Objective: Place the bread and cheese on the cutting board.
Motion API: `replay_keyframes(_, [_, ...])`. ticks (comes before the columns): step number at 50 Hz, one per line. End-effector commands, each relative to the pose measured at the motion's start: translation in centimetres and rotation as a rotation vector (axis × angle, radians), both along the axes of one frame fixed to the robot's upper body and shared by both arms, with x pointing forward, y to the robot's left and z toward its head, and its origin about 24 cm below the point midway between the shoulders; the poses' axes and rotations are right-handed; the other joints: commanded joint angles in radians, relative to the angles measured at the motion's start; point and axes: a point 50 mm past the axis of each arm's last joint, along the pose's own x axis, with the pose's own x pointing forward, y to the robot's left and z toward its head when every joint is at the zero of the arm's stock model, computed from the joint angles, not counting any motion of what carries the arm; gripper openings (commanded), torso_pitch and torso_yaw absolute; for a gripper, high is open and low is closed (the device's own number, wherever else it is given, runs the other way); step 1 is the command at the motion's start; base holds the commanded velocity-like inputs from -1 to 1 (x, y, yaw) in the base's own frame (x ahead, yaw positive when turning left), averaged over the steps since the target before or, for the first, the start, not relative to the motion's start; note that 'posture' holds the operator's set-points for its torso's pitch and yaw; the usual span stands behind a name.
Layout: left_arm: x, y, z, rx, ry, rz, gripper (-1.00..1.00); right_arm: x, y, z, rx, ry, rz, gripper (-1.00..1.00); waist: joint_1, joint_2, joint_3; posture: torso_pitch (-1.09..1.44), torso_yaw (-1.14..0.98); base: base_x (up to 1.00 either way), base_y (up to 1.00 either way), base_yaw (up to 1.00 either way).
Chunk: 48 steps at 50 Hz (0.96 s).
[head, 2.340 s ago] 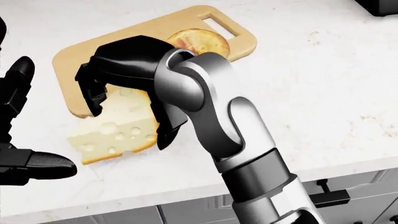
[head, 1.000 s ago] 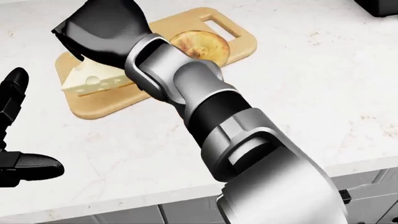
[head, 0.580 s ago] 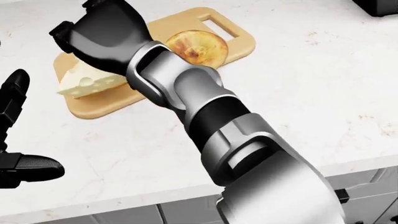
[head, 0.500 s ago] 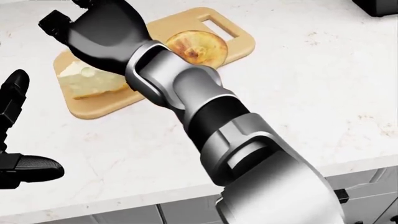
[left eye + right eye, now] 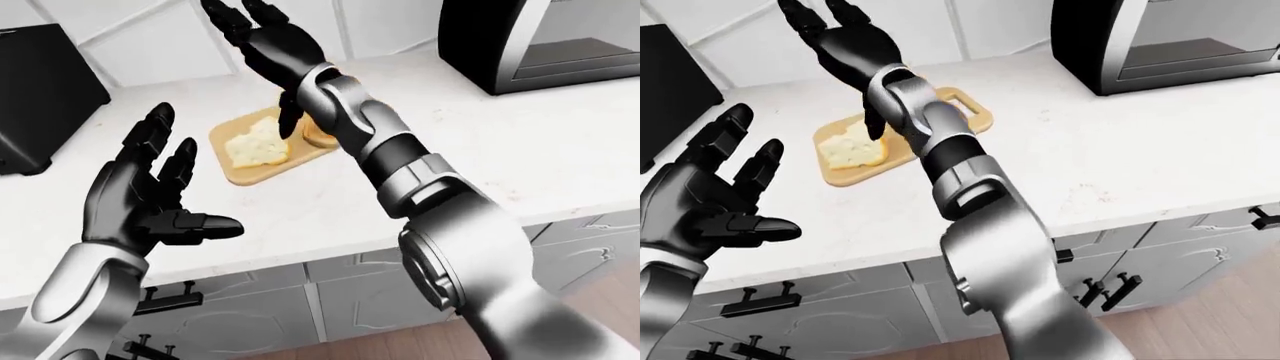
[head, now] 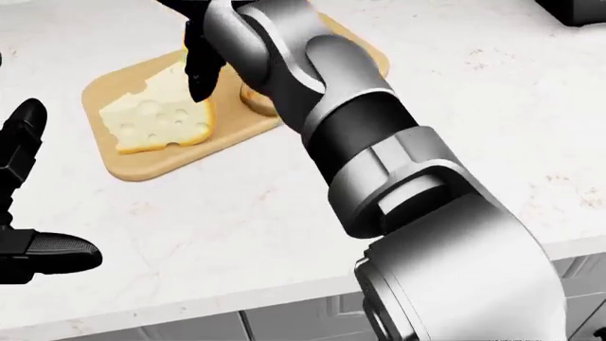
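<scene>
In the head view the cheese (image 6: 156,117) lies on the cutting board (image 6: 142,165), left of the bread (image 6: 253,101).

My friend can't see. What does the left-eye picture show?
A cheese wedge and bread lie on a cutting board on a white counter. The right hand is open above the board, and the left hand is open nearer the camera.

bread (image 5: 318,135) mostly hidden (behind right forearm)
</scene>
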Motion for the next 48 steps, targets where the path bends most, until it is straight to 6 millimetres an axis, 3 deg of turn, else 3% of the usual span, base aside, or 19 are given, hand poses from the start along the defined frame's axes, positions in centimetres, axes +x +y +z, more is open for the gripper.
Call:
replay_keyframes(1, [-0.3,0.0,1.2,0.013,-0.070,0.006,1.00,-0.6,0.2,2.9,0.077,-0.028,0.035,1.00,0.000,0.006,-0.025,0.00,0.00,0.00,0.00,0.00])
replay_keyframes(7, [-0.3,-0.1,1.4,0.018,-0.076,0.004,1.00,-0.5,-0.9,3.2,0.198,0.081,0.054,1.00,0.000,0.006,-0.023,0.00,0.00,0.00,0.00,0.00])
replay_keyframes(12, [0.0,-0.2,2.0,0.018,-0.088,0.003,1.00,-0.8,-2.9,2.4,0.325,0.167,0.057,1.00,0.003,0.000,-0.023,0.00,0.00,0.00,0.00,0.00])
replay_keyframes(17, [-0.2,-0.5,2.9,0.016,-0.107,-0.004,1.00,-4.9,-6.9,3.1,0.487,0.200,0.053,1.00,0.012,-0.012,-0.022,0.00,0.00,0.00,0.00,0.00])
replay_keyframes(20, [-0.2,-0.6,3.5,0.020,-0.122,-0.005,1.00,-7.1,-8.6,2.5,0.529,0.203,0.036,1.00,0.014,-0.016,-0.018,0.00,0.00,0.00,0.00,0.00])
replay_keyframes(27, [-0.5,-1.0,4.6,0.026,-0.148,-0.010,1.00,-11.5,-10.7,3.3,0.627,0.191,0.028,1.00,0.010,-0.015,-0.021,0.00,0.00,0.00,0.00,0.00])
replay_keyframes(38, [-1.8,-1.9,2.9,0.004,-0.131,-0.058,1.00,-17.8,-12.7,-1.2,0.781,0.202,0.036,1.00,0.007,-0.006,-0.023,0.00,0.00,0.00,0.00,0.00])
replay_keyframes(48, [-3.4,-2.4,1.9,-0.013,-0.146,-0.078,1.00,-18.6,-13.9,-3.8,0.885,0.173,-0.003,1.00,0.006,-0.008,-0.029,0.00,0.00,0.00,0.00,0.00])
